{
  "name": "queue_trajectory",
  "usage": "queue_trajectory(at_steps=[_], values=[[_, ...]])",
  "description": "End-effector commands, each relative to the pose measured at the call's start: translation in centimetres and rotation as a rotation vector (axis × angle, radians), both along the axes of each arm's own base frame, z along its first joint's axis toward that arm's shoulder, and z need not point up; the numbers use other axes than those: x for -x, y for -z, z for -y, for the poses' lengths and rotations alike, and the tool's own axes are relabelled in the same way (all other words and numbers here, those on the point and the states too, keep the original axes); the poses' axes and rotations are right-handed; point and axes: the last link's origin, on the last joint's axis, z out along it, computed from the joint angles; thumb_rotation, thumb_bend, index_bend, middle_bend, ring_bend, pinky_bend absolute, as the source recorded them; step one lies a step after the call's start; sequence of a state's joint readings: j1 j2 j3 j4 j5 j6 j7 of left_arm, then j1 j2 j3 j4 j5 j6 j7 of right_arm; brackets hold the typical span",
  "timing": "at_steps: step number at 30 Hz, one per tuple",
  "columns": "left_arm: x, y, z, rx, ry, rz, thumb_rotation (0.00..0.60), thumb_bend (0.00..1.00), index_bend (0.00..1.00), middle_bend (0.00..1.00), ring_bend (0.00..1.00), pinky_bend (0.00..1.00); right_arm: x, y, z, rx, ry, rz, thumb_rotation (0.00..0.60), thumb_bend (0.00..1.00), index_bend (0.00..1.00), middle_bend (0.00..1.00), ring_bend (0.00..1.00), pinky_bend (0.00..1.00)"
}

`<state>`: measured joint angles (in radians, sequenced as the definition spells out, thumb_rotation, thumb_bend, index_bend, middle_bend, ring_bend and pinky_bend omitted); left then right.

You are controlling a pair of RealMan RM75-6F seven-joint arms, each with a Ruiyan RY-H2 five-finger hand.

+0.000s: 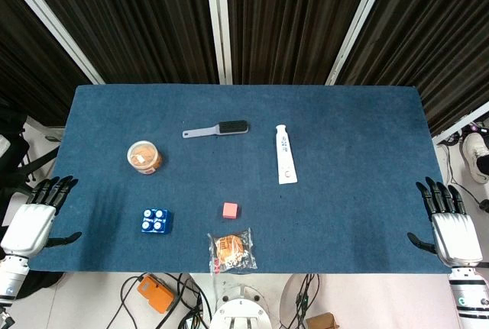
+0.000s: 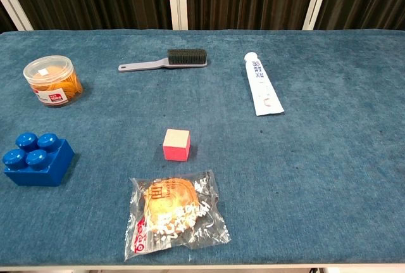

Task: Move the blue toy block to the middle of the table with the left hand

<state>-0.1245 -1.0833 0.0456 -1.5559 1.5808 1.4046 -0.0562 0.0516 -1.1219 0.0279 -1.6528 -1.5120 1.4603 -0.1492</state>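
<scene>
The blue toy block (image 1: pixel 155 220) with round studs on top sits on the blue table cloth near the front left; the chest view shows the block (image 2: pixel 36 159) at its far left. My left hand (image 1: pixel 36 218) hovers at the table's left edge, fingers spread and holding nothing, well to the left of the block. At the right edge my right hand (image 1: pixel 451 222) is likewise spread and empty. Neither hand appears in the chest view.
A pink cube (image 1: pixel 230 210) and a bagged pastry (image 1: pixel 231 249) lie just right of the block. Further back are a round jar (image 1: pixel 144 156), a grey brush (image 1: pixel 218 128) and a white tube (image 1: pixel 285 153). The table's front edge (image 1: pixel 114 269) is close in front of the block.
</scene>
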Motion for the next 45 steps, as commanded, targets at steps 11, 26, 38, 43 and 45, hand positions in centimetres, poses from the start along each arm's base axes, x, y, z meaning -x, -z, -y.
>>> queue_trajectory(at_steps=[11,26,38,43,45], values=[[-2.1,5.7,-2.1,0.235,0.178,0.113,0.600,0.09,0.05,0.05,0.00,0.07,0.0,0.1,0.1,0.003,0.010,-0.004,0.600,0.27,0.00,0.00,0.00,0.00],[-5.6,13.2,-6.3,0.349,0.193,0.196,0.600,0.10,0.10,0.13,0.09,0.25,0.2,-0.4,0.2,0.021,0.014,0.007,0.600,0.27,0.00,0.00,0.00,0.00],[-5.9,13.6,-6.6,0.334,0.166,0.203,0.600,0.41,0.49,0.51,0.49,0.58,0.2,-0.8,-0.1,0.035,0.006,0.018,0.600,0.27,0.00,0.00,0.00,0.00],[-7.8,12.2,-7.6,0.239,0.219,0.291,0.600,0.55,0.57,0.59,0.57,0.65,0.2,-0.9,0.0,0.037,0.008,0.022,0.600,0.27,0.00,0.00,0.00,0.00],[-9.2,11.8,-8.5,0.211,0.257,0.337,0.600,0.55,0.58,0.59,0.57,0.65,0.2,-0.9,0.0,0.038,0.010,0.022,0.600,0.27,0.00,0.00,0.00,0.00]])
